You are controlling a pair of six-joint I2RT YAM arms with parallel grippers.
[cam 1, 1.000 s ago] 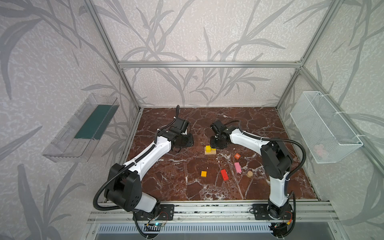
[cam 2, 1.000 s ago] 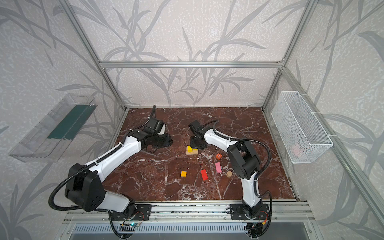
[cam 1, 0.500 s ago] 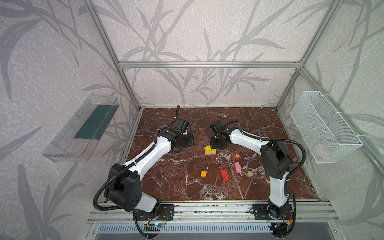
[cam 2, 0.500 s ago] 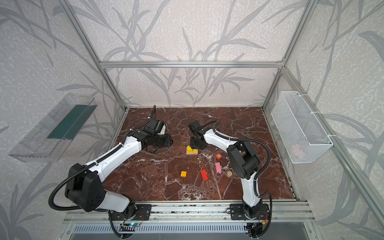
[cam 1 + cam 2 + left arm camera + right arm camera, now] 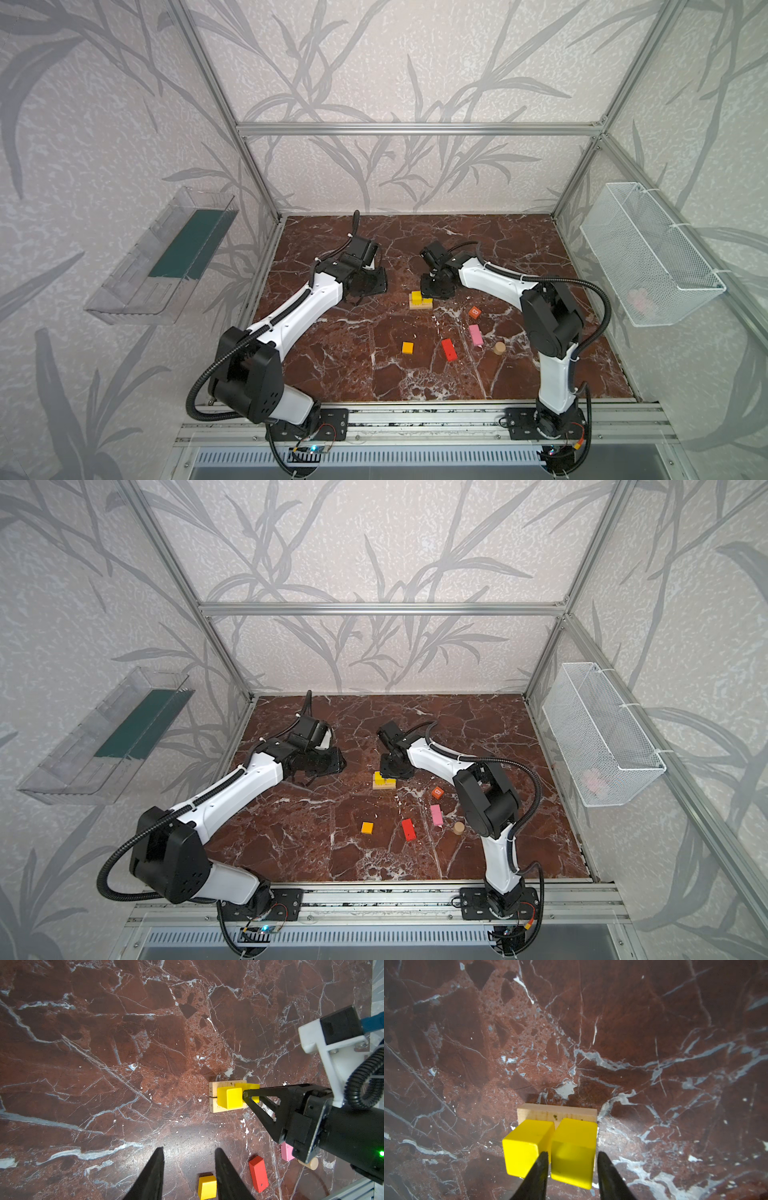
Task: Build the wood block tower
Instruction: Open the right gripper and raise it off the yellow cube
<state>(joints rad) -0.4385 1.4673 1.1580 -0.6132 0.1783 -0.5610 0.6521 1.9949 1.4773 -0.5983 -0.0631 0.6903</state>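
Straddling the right-hand yellow wooden cube (image 5: 573, 1157), the right jaws stand spread, with a sliver of room on each side and one tip at the seam with the second yellow cube (image 5: 527, 1147). Both cubes sit on the plain tan planks (image 5: 419, 306), mid-table toward the far side. Bare marble table (image 5: 498, 249) lies open far and left of them. The orange cube (image 5: 407, 348) lies nearer and slightly left; the red brick (image 5: 448, 349), pink brick (image 5: 475, 336), orange-red cube (image 5: 475, 312) and tan cylinder (image 5: 499, 348) lie nearer and rightward, apart. The left jaws hover spread and empty, well left. Since a second ago the right jaws have widened; the blocks are unmoved.
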